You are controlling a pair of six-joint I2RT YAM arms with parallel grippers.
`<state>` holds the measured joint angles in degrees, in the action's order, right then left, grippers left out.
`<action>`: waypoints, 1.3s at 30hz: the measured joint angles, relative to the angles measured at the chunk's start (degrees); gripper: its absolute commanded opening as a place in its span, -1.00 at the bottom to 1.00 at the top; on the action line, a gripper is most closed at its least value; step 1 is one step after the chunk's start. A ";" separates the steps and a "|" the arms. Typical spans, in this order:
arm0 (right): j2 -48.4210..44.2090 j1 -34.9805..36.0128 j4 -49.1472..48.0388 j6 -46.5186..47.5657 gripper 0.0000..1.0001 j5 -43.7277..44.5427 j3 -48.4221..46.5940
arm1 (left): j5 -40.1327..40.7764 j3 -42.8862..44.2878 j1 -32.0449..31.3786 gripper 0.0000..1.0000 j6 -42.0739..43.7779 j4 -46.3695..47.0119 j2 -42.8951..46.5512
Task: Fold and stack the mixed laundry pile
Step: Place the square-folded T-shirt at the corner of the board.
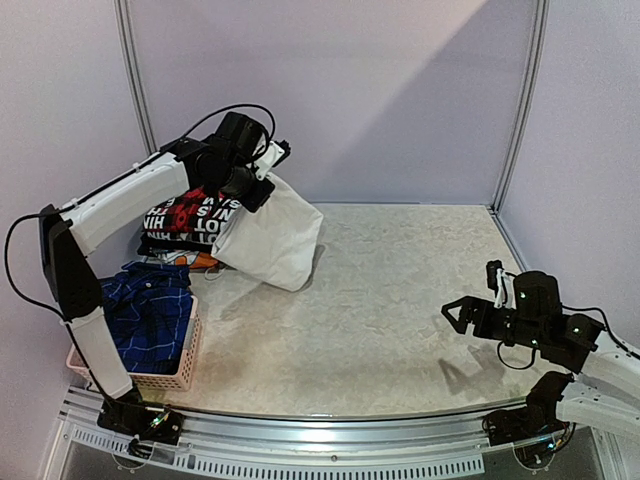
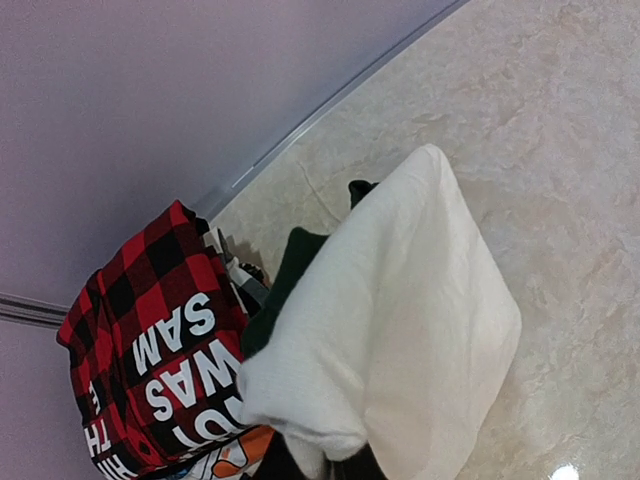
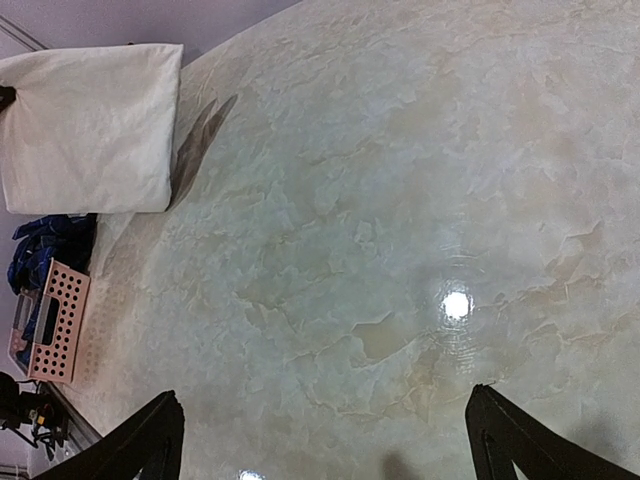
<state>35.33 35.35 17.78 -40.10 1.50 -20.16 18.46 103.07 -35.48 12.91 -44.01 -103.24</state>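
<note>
Two arms are sharing this counter point(image 1: 390, 300), but only one is touching any laundry. The left fingers point(image 1: 260, 188) are pinching tight on the top corner of the white garment point(image 1: 270, 240), over at about 10 o'clock on the counter as seen from behind the arm bases. The folded piece is hanging from that grip, its long axis running down towards 5 o'clock, and its lower edge seems to be hanging clear of the counter (the wrist view is showing cloth bunching at the grip, and the tips of the fingers themselves).

Just beside it at 9 o'clock, the red-and-black plaid shirt point(image 1: 178, 215) with white lettering is lying on top of a small stack, touching the white garment's hidden side. The blue plaid shirt point(image 1: 150, 310) is sitting heaped in the pink basket point(image 1: 190, 350) at 8 o'clock, not yet folded.

The right fingers point(image 1: 457, 316) are standing wide apart with nothing between them, hovering over bare counter at 4 o'clock, well apart from all the cloth.

I am judging that the white garment is heading for the stack. The whole move is turning on this: the stack is lying at 9 o'clock from the gripped corner, so the cloth is needing to swing that way and lie flat on the plaid. The left arm is by far the nearer; the right is looking too far off to help.
</note>
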 measured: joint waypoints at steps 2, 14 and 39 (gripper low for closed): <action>-0.13 0.00 -0.09 -0.13 0.98 -0.09 0.17 | -0.22 0.83 0.72 -1.00 0.68 -0.55 -0.22; -0.13 0.00 -0.28 -0.15 0.98 -0.11 0.79 | -2.25 6.64 4.92 -1.00 3.06 -3.06 -0.31; -0.57 0.00 0.20 -0.11 0.97 0.42 1.07 | 0.59 14.75 9.62 -1.00 4.68 -1.90 2.49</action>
<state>34.76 35.35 17.98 -40.21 1.91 -19.09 19.05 117.82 -25.87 17.58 -45.91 -100.75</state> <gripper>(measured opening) 0.988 0.064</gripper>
